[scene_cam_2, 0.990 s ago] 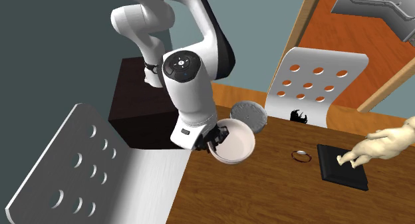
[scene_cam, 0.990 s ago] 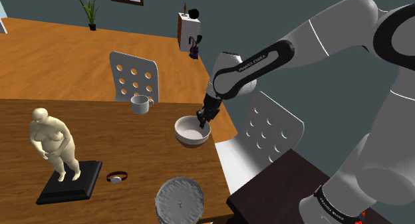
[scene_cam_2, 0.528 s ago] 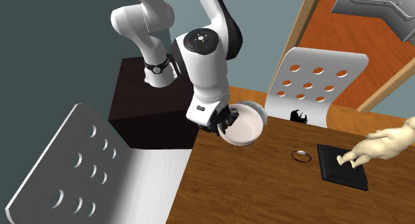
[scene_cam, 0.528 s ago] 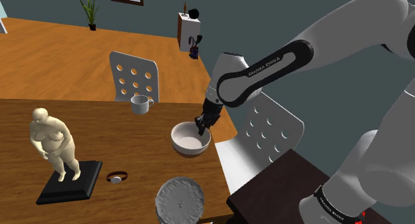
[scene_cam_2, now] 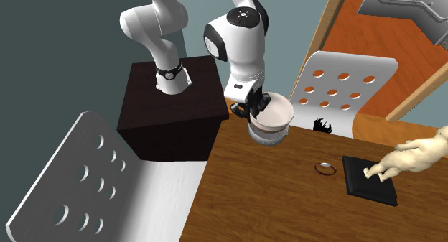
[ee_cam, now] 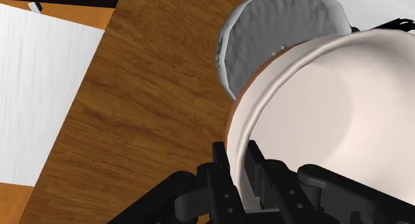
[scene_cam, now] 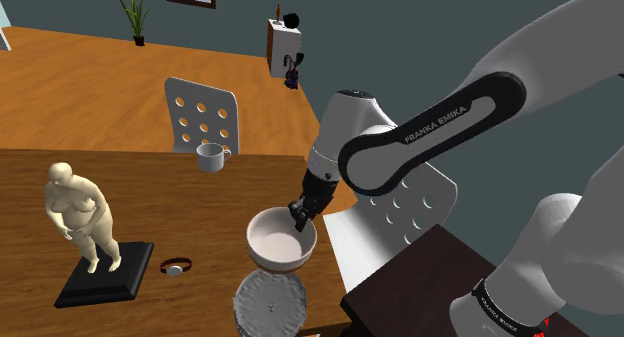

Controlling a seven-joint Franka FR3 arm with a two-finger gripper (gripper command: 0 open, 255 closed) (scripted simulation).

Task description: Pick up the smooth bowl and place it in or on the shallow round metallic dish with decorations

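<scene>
Shoulder view: the black two-finger gripper (scene_cam: 303,215) pinches the rim of the smooth off-white bowl (scene_cam: 280,241), held aloft partly over the shallow grey embossed round dish (scene_cam: 270,303); transport seems nearly done, so next comes centring, lowering, then release.

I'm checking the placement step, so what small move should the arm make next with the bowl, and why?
Probably shift the bowl toward the shoulder view's bottom until it hangs over the middle of the grey dish, before lowering. The gripper clasps the bowl's rim, and the bowl covers just the dish's upper edge in that view.
</scene>
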